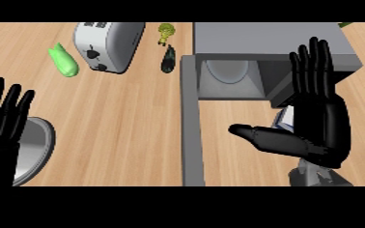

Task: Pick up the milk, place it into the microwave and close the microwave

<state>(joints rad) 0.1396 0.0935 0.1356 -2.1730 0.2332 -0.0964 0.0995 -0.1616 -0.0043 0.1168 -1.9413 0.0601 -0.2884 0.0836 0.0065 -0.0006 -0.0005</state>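
The milk (pixel 284 118) shows only as a small white and blue patch, mostly hidden behind my right hand (pixel 321 116). That hand is open, fingers straight and pointing away, thumb stretched to the left, in front of the microwave (pixel 271 38). The microwave door (pixel 189 125) stands open, swung out toward me along the left of the opening. Inside lies a pale round turntable (pixel 228 71). My left hand (pixel 13 125) rests open at the left edge, fingers up.
A silver toaster (pixel 108 46) stands at the back left, with a green vegetable (pixel 64 60) to its left. A dark eggplant (pixel 168 59) and a small yellow-green item (pixel 166 31) lie beside the microwave. A metal bowl (pixel 39 147) sits near my left hand.
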